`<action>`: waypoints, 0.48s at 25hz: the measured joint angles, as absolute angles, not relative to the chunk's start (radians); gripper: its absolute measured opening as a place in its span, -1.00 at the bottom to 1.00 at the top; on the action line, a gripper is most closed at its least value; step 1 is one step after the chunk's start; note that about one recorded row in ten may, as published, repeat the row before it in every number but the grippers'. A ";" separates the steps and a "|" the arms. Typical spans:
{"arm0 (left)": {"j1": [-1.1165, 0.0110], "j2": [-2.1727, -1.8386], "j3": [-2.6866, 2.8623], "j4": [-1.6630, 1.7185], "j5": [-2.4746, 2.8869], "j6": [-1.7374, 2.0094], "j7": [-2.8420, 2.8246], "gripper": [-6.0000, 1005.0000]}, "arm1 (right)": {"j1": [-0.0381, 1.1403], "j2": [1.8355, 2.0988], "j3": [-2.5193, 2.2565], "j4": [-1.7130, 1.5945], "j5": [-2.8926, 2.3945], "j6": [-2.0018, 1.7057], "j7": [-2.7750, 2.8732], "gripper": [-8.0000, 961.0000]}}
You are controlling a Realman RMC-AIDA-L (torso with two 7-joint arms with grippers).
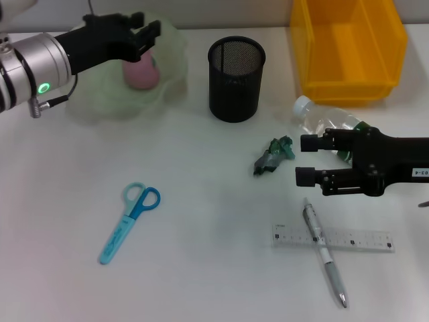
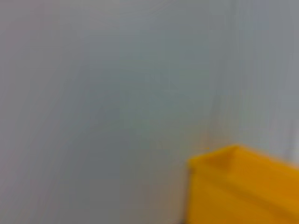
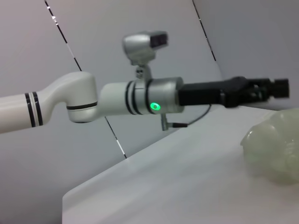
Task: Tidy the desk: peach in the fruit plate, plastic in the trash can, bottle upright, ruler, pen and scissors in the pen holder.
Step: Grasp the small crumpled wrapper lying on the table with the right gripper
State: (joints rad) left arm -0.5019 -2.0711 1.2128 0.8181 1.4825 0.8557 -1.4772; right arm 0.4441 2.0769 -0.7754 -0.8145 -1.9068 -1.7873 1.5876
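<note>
We saw the left gripper (image 1: 149,35) spread open above the peach (image 1: 141,71), which sat in the fruit plate (image 1: 100,100). The right gripper (image 1: 306,160) hung open beside the fallen bottle (image 1: 320,118), right of the plate.

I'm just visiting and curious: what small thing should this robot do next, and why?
Probably the left gripper should lift away from the fruit plate, since the peach already sits in it below the open fingers. The right gripper waits open beside the lying bottle and crumpled plastic.
</note>
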 joint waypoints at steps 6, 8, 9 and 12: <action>-0.424 -2.068 1.160 0.821 1.253 1.229 -1.304 -0.21 | 0.423 2.077 -0.773 -0.815 -1.901 -1.788 1.587 0.66; -0.404 -2.067 1.151 0.821 1.219 1.323 -1.282 -0.19 | 0.415 2.078 -0.772 -0.815 -1.900 -1.789 1.587 0.66; -0.395 -2.067 1.147 0.822 1.207 1.363 -1.283 -0.18 | 0.413 2.078 -0.772 -0.815 -1.900 -1.789 1.587 0.66; -0.372 -2.066 1.125 0.814 1.186 1.460 -1.291 -0.16 | 0.409 2.077 -0.772 -0.816 -1.900 -1.791 1.587 0.66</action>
State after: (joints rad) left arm -0.3724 -2.0658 1.1248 0.8136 1.1857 1.4605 -1.2905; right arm 0.4093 2.0774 -0.7715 -0.8156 -1.8997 -1.7912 1.5867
